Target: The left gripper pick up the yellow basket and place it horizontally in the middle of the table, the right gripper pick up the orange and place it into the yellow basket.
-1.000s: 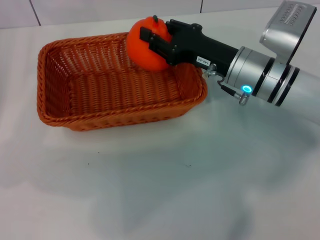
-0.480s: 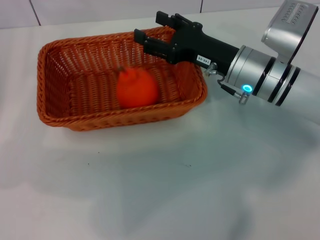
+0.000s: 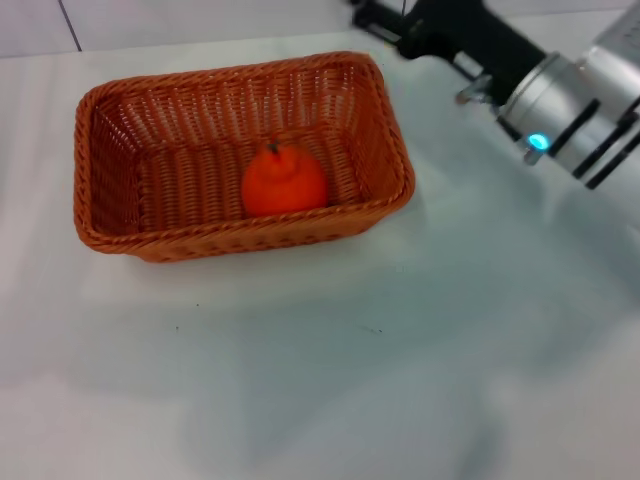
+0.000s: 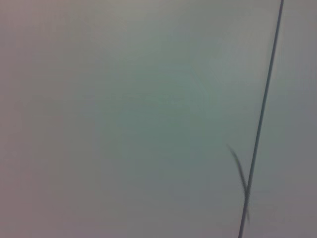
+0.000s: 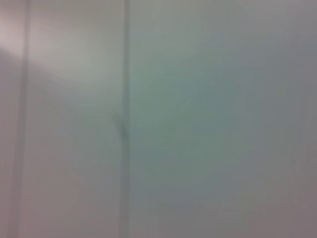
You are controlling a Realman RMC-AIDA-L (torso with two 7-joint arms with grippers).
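The basket (image 3: 120,190), orange-brown woven wicker, lies lengthwise across the white table (image 3: 400,360) at the upper left of the head view. The orange (image 3: 285,182) rests inside it on the bottom, near the front wall and right of centre, stem up. My right gripper (image 3: 372,14) is empty, raised behind the basket's right rear corner at the top edge of the head view, and partly cut off. Its silver wrist with the blue light (image 3: 538,141) reaches in from the upper right. My left gripper is out of view. Both wrist views show only a plain pale surface.
A pale wall with dark seams (image 3: 70,25) runs behind the table. The table surface in front of and to the right of the basket is bare white.
About two seconds ago my right gripper held the orange over the basket. It let go, the orange dropped in and settled, and the gripper drew back up and to the right.
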